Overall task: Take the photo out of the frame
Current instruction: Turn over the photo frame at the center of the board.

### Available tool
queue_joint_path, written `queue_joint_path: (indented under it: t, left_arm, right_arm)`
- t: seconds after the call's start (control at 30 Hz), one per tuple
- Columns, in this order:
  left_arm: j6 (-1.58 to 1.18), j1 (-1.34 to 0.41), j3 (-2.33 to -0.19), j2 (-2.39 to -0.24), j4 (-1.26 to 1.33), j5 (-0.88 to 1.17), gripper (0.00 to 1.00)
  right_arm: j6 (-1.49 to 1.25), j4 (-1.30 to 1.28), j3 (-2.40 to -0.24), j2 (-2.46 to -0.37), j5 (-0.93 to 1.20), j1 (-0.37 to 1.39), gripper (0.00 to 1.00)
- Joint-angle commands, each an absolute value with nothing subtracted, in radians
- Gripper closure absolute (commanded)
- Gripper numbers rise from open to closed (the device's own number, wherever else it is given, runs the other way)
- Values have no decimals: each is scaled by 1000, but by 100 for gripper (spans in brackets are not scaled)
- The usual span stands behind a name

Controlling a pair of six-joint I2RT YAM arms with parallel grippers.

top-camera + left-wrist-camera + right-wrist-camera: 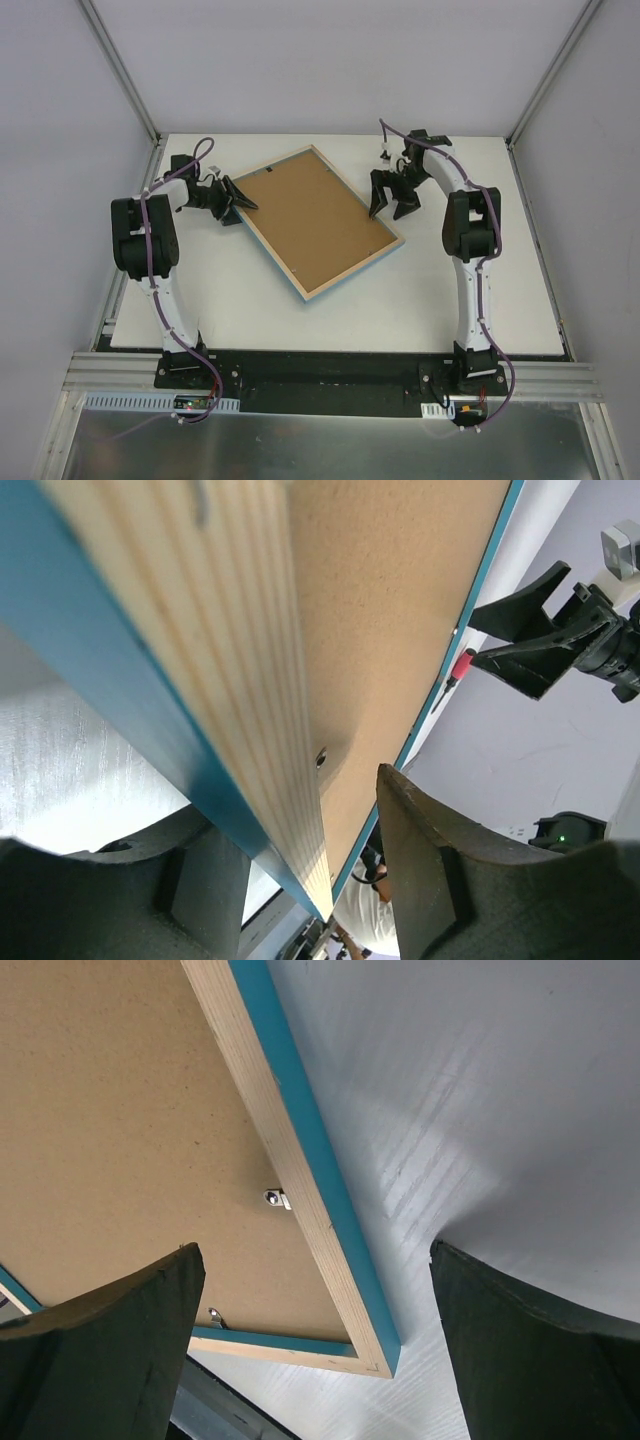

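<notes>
Straddling the far-left rim of the thin rectangular picture frame [352, 268], the left hand [238, 208] has its two black fingers partly spread. Its wrist view shows the pale wood rim running between them with a clear gap on the board side, so I judge it sits around the edge rather than clamped on it.

The picture frame lies face down and askew on the white counter [420, 310]. Its light-blue paint shows as a broad band along the outer side, beside the layered pale wood of its back. That pose suits the job, since the way in is from behind.

Filling the opening is the plain brown backing board [310, 220], matt and finely speckled like pressed fibre, held by small silver metal tabs [277, 1198] along the rim. The glossy photo is out of sight, presumably under that board, inside the picture frame.

The right hand [391, 210] hangs over the right edge, fingers spread wide and empty, likely placed to steady the rim or turn a tab.
</notes>
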State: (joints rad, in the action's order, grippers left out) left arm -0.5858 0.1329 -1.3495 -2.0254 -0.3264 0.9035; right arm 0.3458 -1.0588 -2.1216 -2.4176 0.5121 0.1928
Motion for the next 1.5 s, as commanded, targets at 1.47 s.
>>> queue_joint_path:
  t: [1.47]
  left_arm:
    - [-463, -95, -1609, -2276, -396, 825, 49]
  right_arm:
    - [569, -1075, -1296, -1902, 468, 337, 9]
